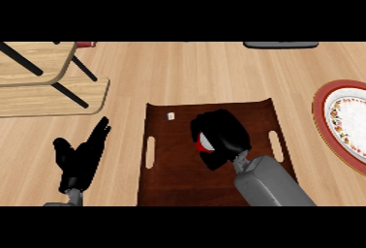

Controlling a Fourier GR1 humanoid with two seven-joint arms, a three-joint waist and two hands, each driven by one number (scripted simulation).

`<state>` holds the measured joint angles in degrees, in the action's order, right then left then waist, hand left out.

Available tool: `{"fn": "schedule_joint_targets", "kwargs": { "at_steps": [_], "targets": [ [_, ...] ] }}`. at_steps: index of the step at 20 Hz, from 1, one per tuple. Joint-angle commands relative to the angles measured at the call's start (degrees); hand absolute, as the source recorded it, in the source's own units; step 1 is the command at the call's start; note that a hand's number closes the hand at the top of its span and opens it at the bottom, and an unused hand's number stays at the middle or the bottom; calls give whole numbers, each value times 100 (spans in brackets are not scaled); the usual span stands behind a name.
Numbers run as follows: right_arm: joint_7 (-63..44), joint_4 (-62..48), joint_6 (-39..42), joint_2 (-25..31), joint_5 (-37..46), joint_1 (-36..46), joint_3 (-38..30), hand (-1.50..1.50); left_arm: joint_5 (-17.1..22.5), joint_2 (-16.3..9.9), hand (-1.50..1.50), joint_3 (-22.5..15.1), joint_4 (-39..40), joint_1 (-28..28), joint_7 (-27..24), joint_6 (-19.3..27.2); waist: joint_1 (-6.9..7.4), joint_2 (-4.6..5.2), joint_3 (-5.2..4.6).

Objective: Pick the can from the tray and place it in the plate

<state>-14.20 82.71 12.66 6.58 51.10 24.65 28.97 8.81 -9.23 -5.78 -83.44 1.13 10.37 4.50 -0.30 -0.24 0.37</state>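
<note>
A dark brown tray [172, 179] with slot handles lies in the middle of the wooden counter. My right hand [221, 133] is over the tray, its fingers curled round a red and white can [202, 141] that mostly hides under the hand. At the right edge of the view lies a plate [342, 121] with a red rim and a white patterned middle, partly cut off. My left hand [82, 155] rests open to the left of the tray, fingers pointing up.
A wooden rack with black legs [50, 77] stands at the back left. A dark flat object [280, 44] shows at the top edge. A small pale speck [171, 116] lies on the tray's far part.
</note>
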Motion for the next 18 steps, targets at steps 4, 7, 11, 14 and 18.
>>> {"fn": "schedule_joint_targets", "kwargs": {
  "at_steps": [4, 7, 11, 14, 18],
  "targets": [
    [-2692, -343, -1774, -261, 967, 203, -1890, 150, 33, 65, 0, 41, 61, 241, 34, 85, -250, 21, -48],
    [-3603, -360, -2666, -402, 1926, 479, -2029, 150, 5, 40, 0, -55, -85, 181, 194, 40, -81, 18, -44],
    [-4810, -402, -3668, -646, 3006, 674, -1970, 150, -7, -27, 0, -47, -120, 178, 185, -36, 76, 26, -41],
    [-5407, -444, -4204, -652, 3577, 751, -2179, 150, 40, 12, 0, -30, -107, 89, 322, -30, 67, 30, -38],
    [-5540, -59, -4566, -655, 3814, 442, -2566, 150, -35, -13, 0, -6, -197, 27, 466, 67, -8, 9, -33]
  ]
}}
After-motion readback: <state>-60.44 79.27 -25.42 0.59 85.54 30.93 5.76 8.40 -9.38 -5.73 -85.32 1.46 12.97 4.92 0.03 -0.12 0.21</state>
